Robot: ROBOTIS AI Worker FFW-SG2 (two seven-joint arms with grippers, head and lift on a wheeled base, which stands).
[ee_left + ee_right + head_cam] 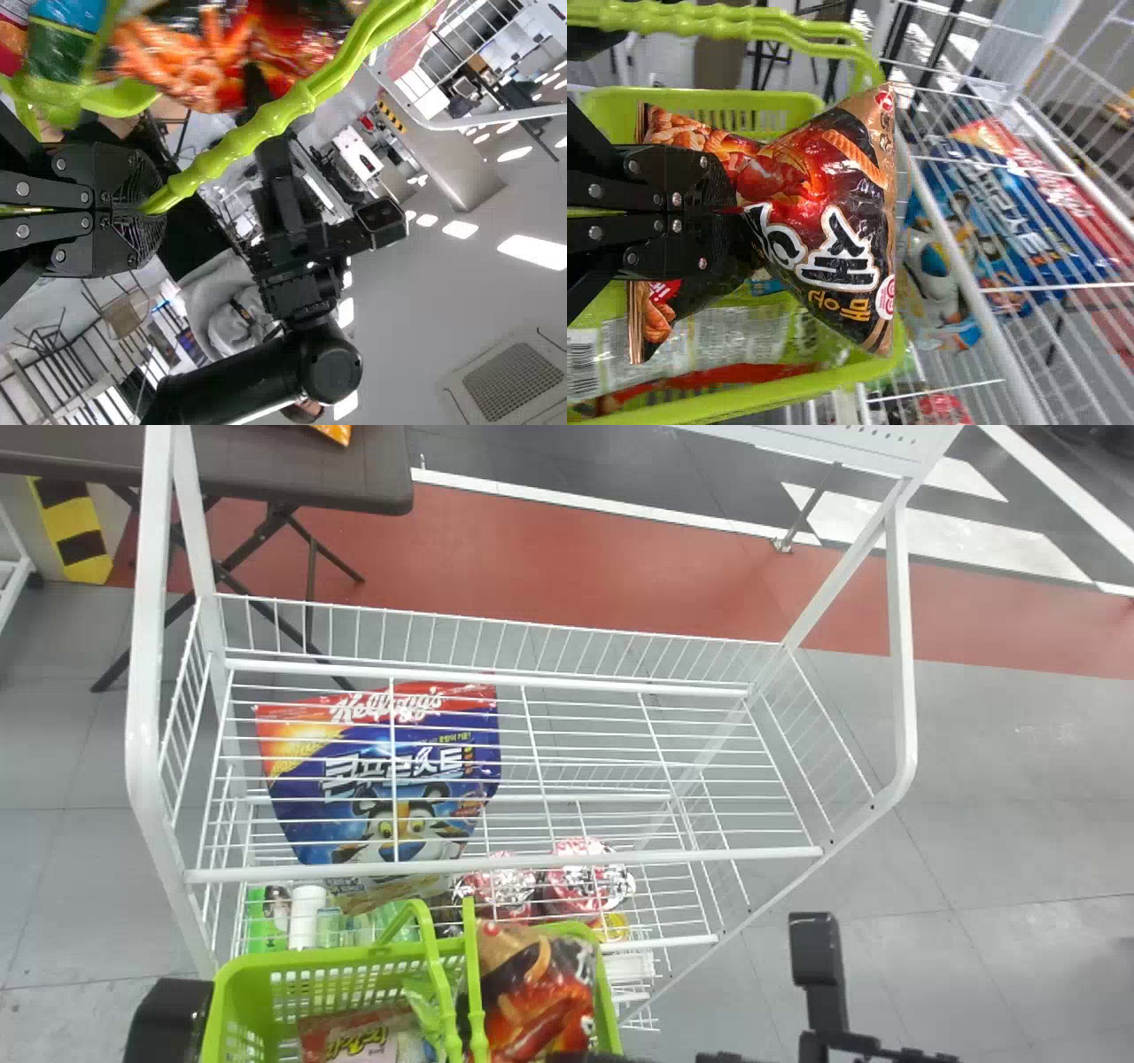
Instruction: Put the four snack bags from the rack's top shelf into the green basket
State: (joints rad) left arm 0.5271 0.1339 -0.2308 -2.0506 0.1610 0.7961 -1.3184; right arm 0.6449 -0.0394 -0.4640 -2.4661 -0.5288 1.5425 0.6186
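1. Nearest the camera, my right pincer [582,1058] is clamped on a red-and-black snack bag [542,1001].
2. That bag is at the green basket [310,961], perhaps partly inside.
3. My left pincer [152,212] grips the basket's handle [237,142].

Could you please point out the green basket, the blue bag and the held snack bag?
Green basket [306,960], head view: rim.
Blue bag [368,793], head view: printed front.
Held snack bag [819,199], right wrist view: printed front.

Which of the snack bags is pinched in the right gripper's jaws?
The black-and-red bag with brown edges, squeezed by the right gripper. The blue cereal bag sits behind wires of the rack; the pink packet lies in the green basket.
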